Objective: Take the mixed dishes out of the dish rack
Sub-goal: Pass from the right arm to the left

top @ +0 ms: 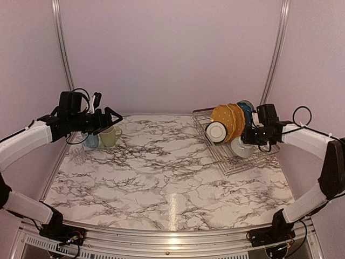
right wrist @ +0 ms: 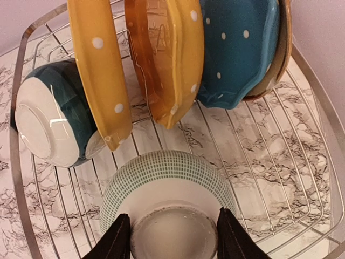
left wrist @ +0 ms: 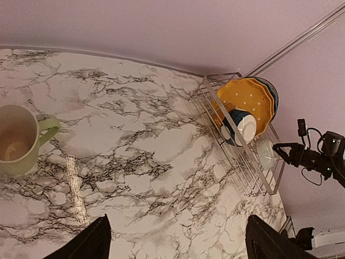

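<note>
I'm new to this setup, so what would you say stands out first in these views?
The mustard-yellow dotted plates stand upright in the dish rack at the far right of the marble table. In the same rack, the right gripper straddles the foot of an upturned green-checked bowl. At the far left, a pale-green mug and a light-blue mug sit on the table near the open left gripper.
</note>
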You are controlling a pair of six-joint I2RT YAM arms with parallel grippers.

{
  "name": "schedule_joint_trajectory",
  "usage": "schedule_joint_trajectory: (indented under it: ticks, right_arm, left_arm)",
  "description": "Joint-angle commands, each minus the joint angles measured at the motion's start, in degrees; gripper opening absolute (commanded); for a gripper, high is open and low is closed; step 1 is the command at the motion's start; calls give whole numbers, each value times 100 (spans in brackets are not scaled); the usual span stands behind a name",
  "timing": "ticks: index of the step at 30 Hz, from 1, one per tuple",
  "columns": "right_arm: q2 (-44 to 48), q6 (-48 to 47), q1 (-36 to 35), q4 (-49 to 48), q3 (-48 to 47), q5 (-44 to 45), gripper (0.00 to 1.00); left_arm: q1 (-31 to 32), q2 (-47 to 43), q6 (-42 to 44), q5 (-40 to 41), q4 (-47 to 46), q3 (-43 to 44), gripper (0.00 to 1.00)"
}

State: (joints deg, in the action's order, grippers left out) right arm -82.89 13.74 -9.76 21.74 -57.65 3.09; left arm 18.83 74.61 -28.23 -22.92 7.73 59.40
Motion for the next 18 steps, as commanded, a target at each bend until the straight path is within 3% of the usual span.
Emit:
schedule_joint_trajectory:
  ticks: [1,9,15,18]
  right_arm:
    - [644,49,53,-33,-441,2,9]
    - [1407,77,53,-497,-351,-886,12]
    - [1459,659,-19,-1275,-289,-2536,13]
    - [1320,1073,-227,-1746,-199,-2920,12]
  left_arm:
    - [116,147,-179,-144,-352,36,89]
    - [466,532,-930,-735,-1537,-92,90]
    - [953,975,-1736,-1037,-2758,-104,90]
    - [1225,1284,-2344,-1195,-3660,-128,90]
